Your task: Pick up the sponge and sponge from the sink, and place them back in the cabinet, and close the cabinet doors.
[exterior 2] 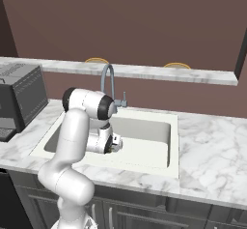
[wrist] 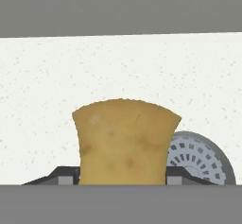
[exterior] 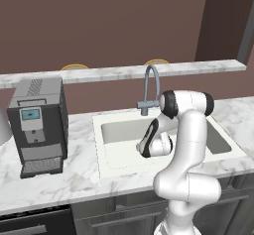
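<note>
The golden-tan, mottled rectangular sponge (wrist: 125,142) is sitting pinched between the jaws, its sides bowing inward, down inside the wide white rectangular sink (exterior 2: 159,148). The round grey drain grate (wrist: 198,159) is lying just beyond it; the speckled basin floor ahead is lying bare.

I see a golden-tan sponge (wrist: 125,142), matt and pitted; the sink (wrist: 47,86) looks speckled white, its drain (wrist: 196,159) grey metal.

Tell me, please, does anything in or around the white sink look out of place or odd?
Yes: a golden-tan rectangular sponge sits inside the white sink basin, near the round grey drain, between the dark finger tips of the gripper, shut on it. Nothing looks spilled or damaged.
</note>
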Robot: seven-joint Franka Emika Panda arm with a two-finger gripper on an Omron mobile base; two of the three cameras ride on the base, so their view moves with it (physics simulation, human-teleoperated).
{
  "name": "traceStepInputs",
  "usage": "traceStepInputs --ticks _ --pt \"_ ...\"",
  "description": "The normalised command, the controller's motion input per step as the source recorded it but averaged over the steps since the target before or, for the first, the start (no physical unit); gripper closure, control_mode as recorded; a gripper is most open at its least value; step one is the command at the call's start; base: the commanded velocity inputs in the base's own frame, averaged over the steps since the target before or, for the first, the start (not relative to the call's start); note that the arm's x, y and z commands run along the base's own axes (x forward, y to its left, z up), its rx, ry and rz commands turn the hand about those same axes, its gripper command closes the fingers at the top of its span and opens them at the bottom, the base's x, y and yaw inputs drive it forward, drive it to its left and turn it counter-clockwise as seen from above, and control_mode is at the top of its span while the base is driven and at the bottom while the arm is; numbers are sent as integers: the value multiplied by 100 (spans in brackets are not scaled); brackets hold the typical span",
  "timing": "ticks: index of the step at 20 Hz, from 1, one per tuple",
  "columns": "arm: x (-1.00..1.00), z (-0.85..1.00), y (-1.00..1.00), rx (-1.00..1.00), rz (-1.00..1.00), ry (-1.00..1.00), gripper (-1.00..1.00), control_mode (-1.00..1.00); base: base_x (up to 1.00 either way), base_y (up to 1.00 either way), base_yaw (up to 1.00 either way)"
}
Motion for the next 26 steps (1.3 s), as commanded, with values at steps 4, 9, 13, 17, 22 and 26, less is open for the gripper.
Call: traceStepInputs --ticks 4,9,13,17,22,26 --pt "0 0 0 0 0 0 100 -100 0 0 0" --pt "0 0 1 0 0 0 100 -100 0 0 0" --pt "0 0 13 0 0 0 100 -100 0 0 0" --pt "0 0 24 0 0 0 100 -100 0 0 0" --pt "0 3 29 0 0 0 100 -100 0 0 0" --pt "0 4 22 0 0 0 100 -100 0 0 0"
